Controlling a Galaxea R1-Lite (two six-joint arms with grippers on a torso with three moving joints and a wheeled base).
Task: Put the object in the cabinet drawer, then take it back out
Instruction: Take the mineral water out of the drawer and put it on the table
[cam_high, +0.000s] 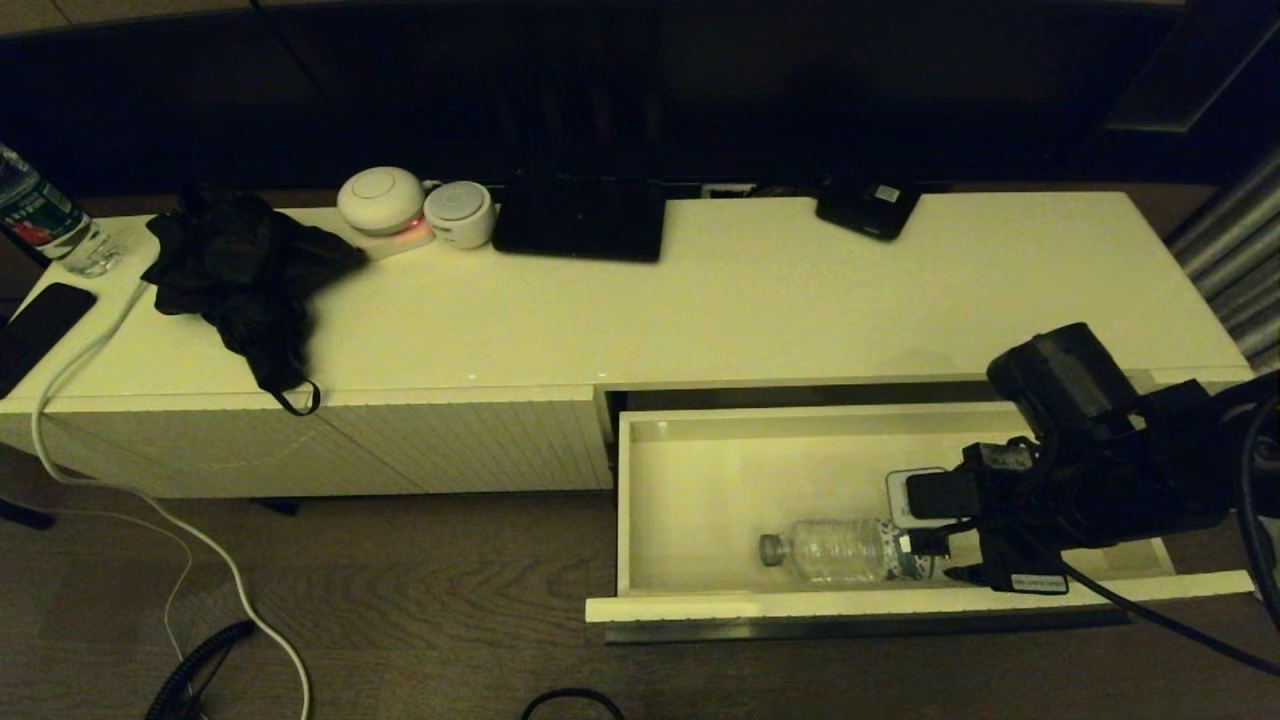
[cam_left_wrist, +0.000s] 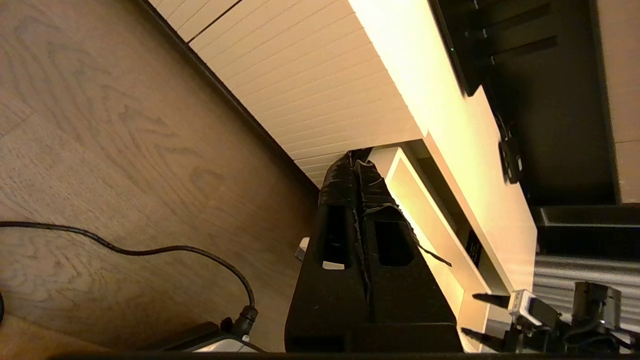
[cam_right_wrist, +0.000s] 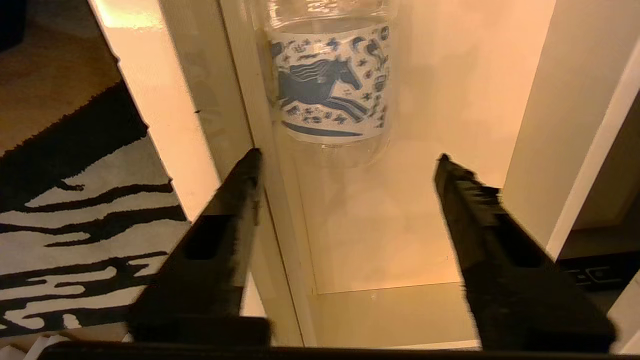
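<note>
The clear water bottle (cam_high: 835, 548) lies on its side in the pulled-out cabinet drawer (cam_high: 690, 500), grey cap toward the left, against the front wall. Its blue-and-white label (cam_right_wrist: 330, 82) shows in the right wrist view. My right gripper (cam_high: 925, 545) hangs over the drawer's right part, just behind the bottle's base. It stands open (cam_right_wrist: 347, 157), its fingers apart from the bottle and holding nothing. The drawer front's plain top edge faces toward the head view. My left gripper (cam_left_wrist: 356, 167) is low beside the cabinet, fingers pressed together, empty.
On the cabinet top (cam_high: 750, 300) lie black cloth (cam_high: 245, 265), two round white devices (cam_high: 415, 208), a dark flat box (cam_high: 580, 220) and a small black device (cam_high: 868, 208). Another bottle with a dark label (cam_high: 45, 215) stands far left. A white cable (cam_high: 130, 490) trails over the floor.
</note>
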